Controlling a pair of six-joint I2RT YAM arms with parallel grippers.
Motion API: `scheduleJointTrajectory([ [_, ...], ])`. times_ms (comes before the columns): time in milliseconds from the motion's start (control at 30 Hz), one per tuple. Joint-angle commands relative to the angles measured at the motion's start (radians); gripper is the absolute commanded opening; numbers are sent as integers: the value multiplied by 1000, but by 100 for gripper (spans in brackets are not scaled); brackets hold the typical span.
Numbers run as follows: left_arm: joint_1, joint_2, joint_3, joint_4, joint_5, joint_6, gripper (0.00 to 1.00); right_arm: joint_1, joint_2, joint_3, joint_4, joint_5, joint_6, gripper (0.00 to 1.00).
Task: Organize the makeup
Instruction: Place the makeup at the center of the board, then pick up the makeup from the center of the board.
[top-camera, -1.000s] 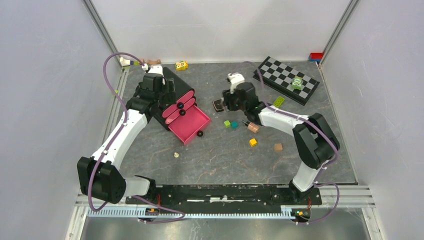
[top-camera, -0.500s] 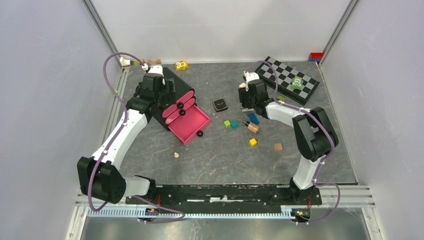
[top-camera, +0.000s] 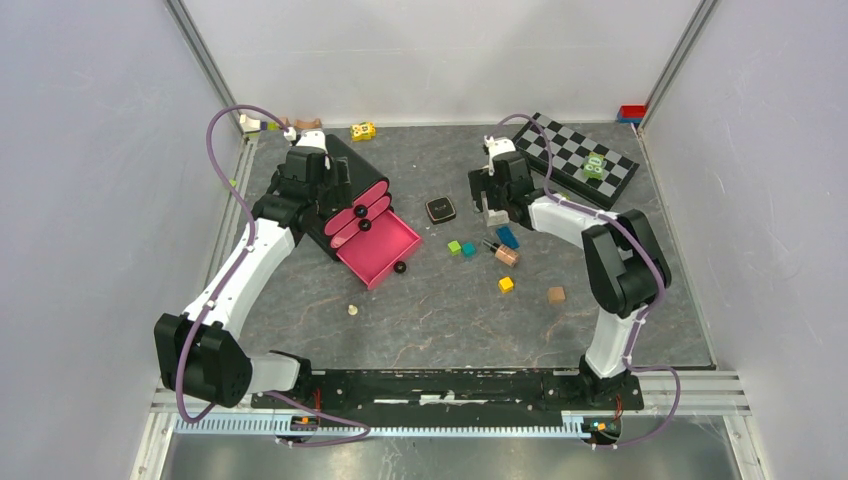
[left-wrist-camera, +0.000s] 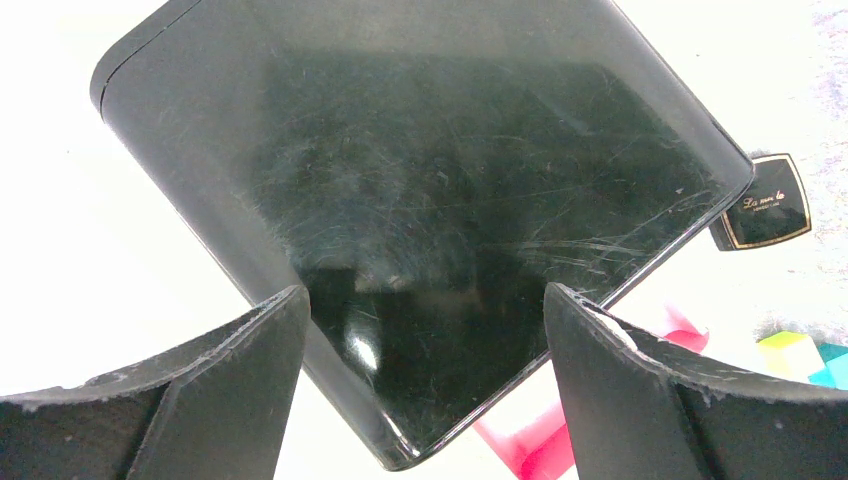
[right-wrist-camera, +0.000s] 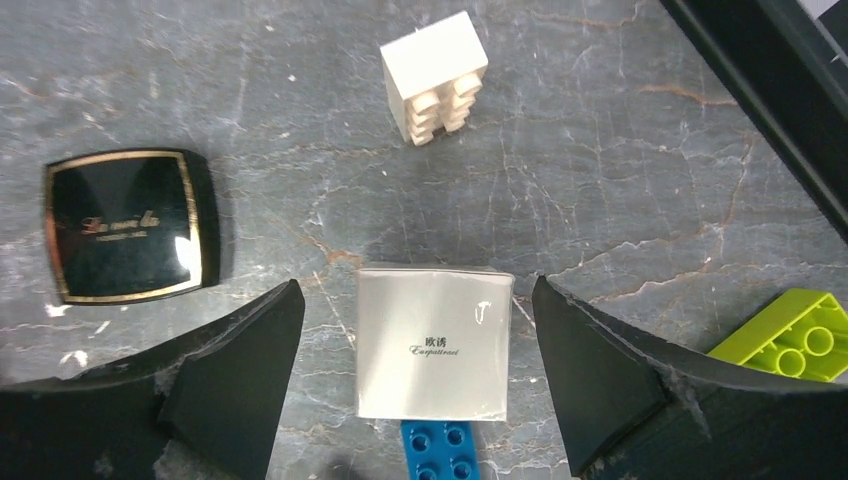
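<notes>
The black square compact (top-camera: 440, 209) lies flat on the grey table, clear of both arms, and shows again as the compact (right-wrist-camera: 125, 225) left of my right fingers. My right gripper (top-camera: 491, 203) hovers open above a silvery-white box (right-wrist-camera: 433, 343), which sits between the fingers untouched. A brown lipstick-like tube (top-camera: 503, 252) lies just in front of it. My left gripper (top-camera: 311, 168) stands open over the glossy black organizer (left-wrist-camera: 430, 200) with nothing in it. The organizer's pink drawer (top-camera: 380, 250) is pulled out.
A blue brick (right-wrist-camera: 440, 455) touches the box's near side; a cream block (right-wrist-camera: 435, 75) and lime brick (right-wrist-camera: 790, 335) lie around it. The chessboard (top-camera: 575, 158) is at back right. Green (top-camera: 454, 247), teal (top-camera: 468, 248), yellow (top-camera: 506, 284) and brown (top-camera: 556, 294) blocks dot the middle.
My right gripper moved away from the compact, which stays on the table, swung right to the white box and opened wider. The left arm has not moved.
</notes>
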Motion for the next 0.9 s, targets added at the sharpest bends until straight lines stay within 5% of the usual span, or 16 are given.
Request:
scheduleJointTrajectory([
  [0, -9, 45, -44, -169, 7, 0, 92, 6, -94, 48, 16, -75, -3, 91],
  [567, -8, 46, -47, -169, -5, -3, 93, 166, 220, 420, -181, -68, -71, 98],
  [867, -9, 46, -48, -169, -7, -2, 93, 176, 291, 409, -159, -70, -49, 98],
])
